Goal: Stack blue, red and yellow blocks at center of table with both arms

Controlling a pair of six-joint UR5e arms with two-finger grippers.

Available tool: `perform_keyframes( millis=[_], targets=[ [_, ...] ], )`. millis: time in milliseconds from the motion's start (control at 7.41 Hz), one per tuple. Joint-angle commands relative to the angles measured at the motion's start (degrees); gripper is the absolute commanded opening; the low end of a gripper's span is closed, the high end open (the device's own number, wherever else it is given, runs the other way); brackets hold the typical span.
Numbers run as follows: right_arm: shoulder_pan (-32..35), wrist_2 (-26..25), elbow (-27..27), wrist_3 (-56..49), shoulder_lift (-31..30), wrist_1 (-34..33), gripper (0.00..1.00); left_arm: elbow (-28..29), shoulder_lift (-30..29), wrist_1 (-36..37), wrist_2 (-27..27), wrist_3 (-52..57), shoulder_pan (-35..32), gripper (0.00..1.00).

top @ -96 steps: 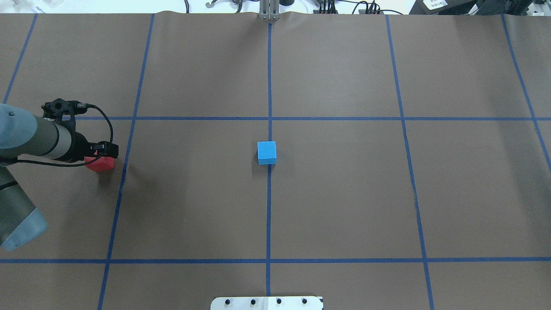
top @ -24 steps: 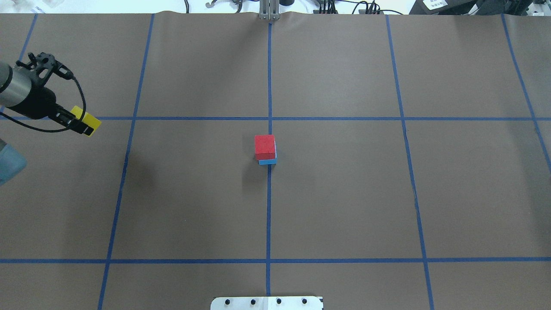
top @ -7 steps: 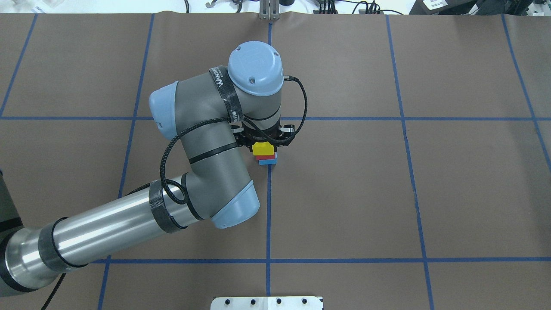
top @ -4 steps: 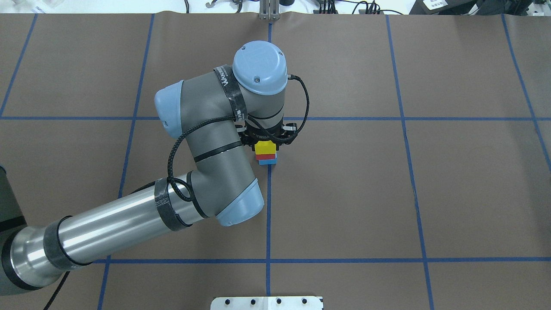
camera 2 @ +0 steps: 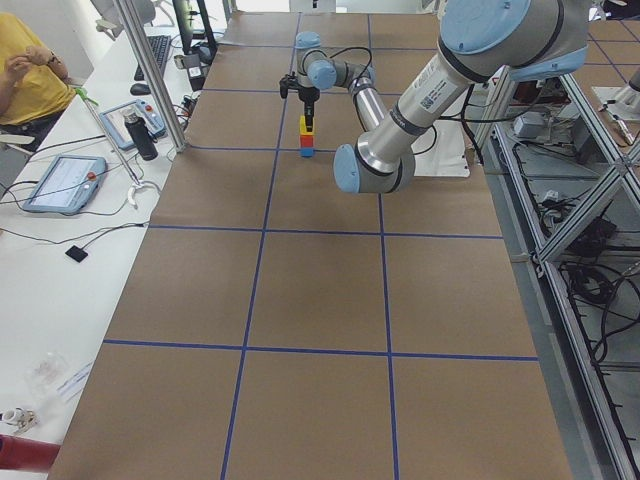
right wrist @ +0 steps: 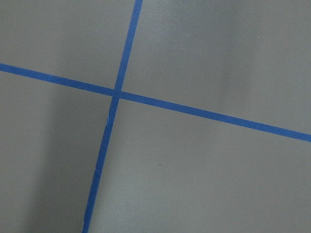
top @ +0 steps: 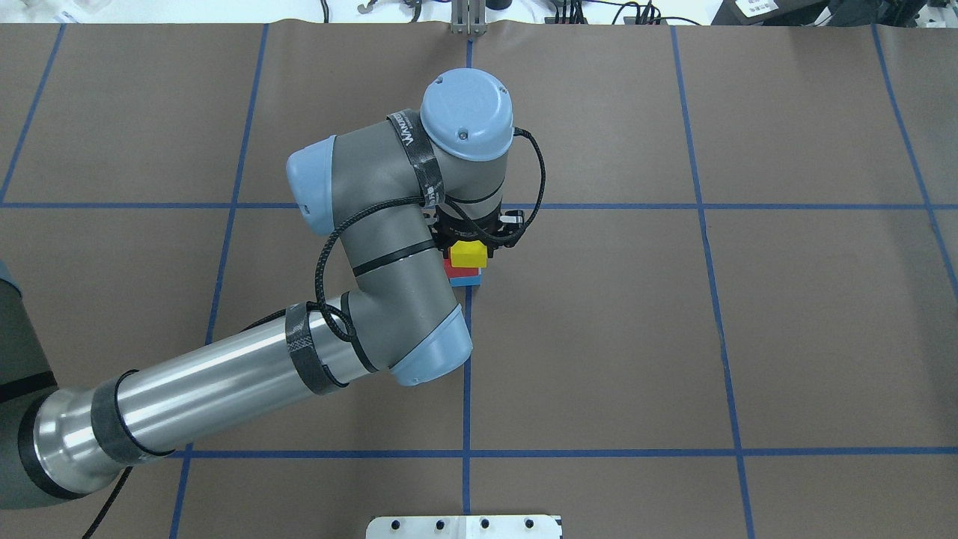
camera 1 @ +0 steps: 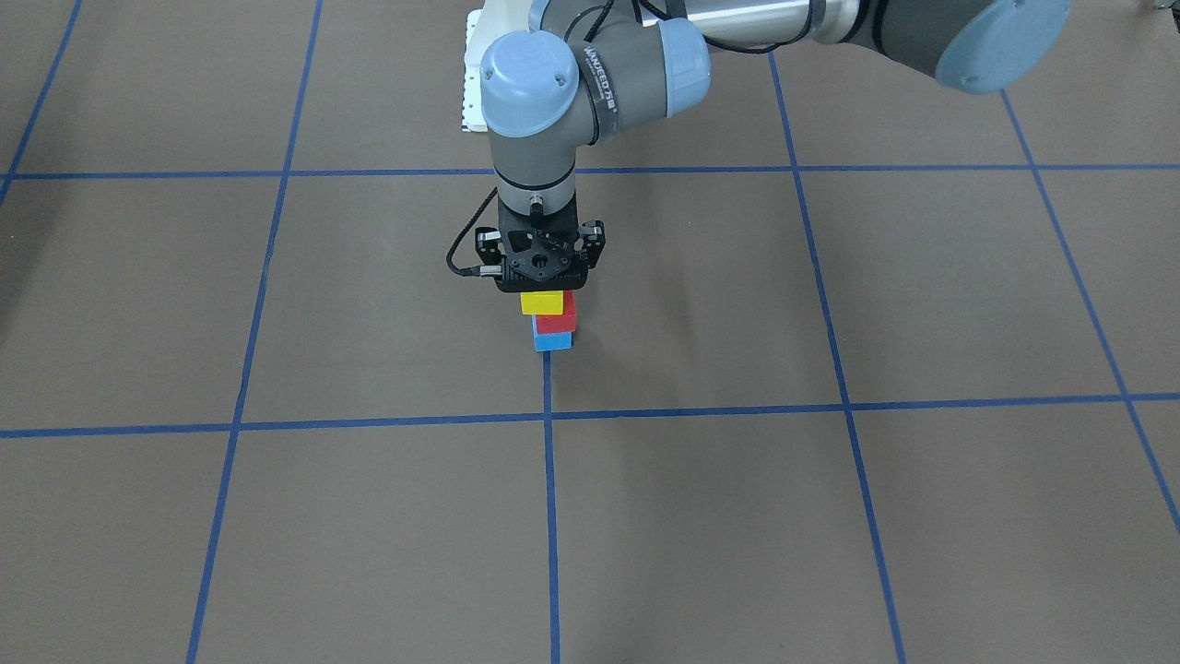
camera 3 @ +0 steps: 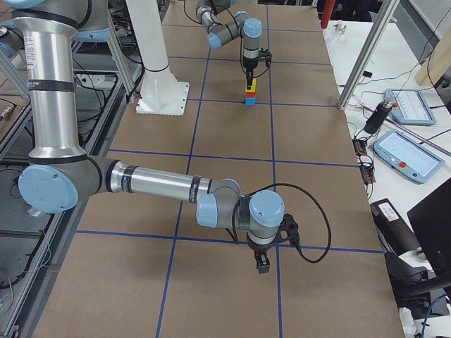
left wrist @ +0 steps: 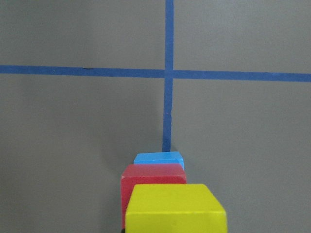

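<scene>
**tapegrid_fan:** ok so where's the last block, and which claw has it?

**me:** My left claw [camera 1: 542, 284] has it. It's closed on the yellow block [camera 1: 541, 302] and pointing straight down. A fingertip shows against its side, and the block sits down at the fingertips and fills the bottom of my left wrist view. The red block [camera 1: 558, 324] sits on the blue block [camera 1: 553, 342] at the middle of the table [camera 1: 830, 516], right on the tape line [camera 1: 548, 387].

**tapegrid_fan:** lined up then?

**me:** Not quite, and that's what the next move hangs on. The stack is directly under the claw, but the yellow sits a bit toward my right of the red; the front and overhead views agree on that. I can't tell whether it's resting on the red or just above it. I reckon it wants a nudge to my left before I let go, or it'll overhang. The blocks look pretty much square, so there's no long axis to fuss over.

**tapegrid_fan:** and the other arm?

**me:** My right claw [camera 3: 262, 266] hangs well apart from the stack, toward my right end of the table. Only a side view catches it, so I can't tell if it's wide or closed. Left is nearer by far.
</scene>
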Motion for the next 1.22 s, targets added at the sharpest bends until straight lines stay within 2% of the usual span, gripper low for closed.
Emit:
perform_keyframes(
  millis=[0,135,270,405,675,810,945,1080],
  targets=[
    [0.0,0.03,0.0,-0.07,-0.19,0.0,0.99,-0.06,0.2,0.1,0.0,0.25,-0.08,0.66],
    [0.0,0.03,0.0,-0.07,-0.19,0.0,0.99,-0.41,0.2,0.19,-0.09,0.26,-0.17,0.66],
    [0.0,0.03,0.0,-0.07,-0.1,0.0,0.99,-0.85,0.2,0.19,-0.09,0.34,-0.25,0.75],
    [0.0,0.03,0.0,-0.07,-0.1,0.0,0.99,-2.07,0.2,0.28,-0.09,0.87,-0.6,1.0],
    [-0.09,0.03,0.0,-0.07,-0.1,0.09,0.99,-4.88,0.2,1.85,-0.44,3.13,-2.09,1.0],
    [0.0,0.03,0.09,-0.07,-0.1,0.09,0.99,-7.94,0.2,5.25,-1.57,5.16,-3.75,1.0],
    [0.0,0.03,0.0,0.02,-0.1,0.0,0.99,-13.02,2.12,9.38,-4.02,9.96,-6.38,1.0],
    [0.0,-0.06,-0.09,0.02,-0.19,0.0,0.99,-21.6,9.01,10.9,-4.48,15.58,-8.76,1.0]
  ],
)
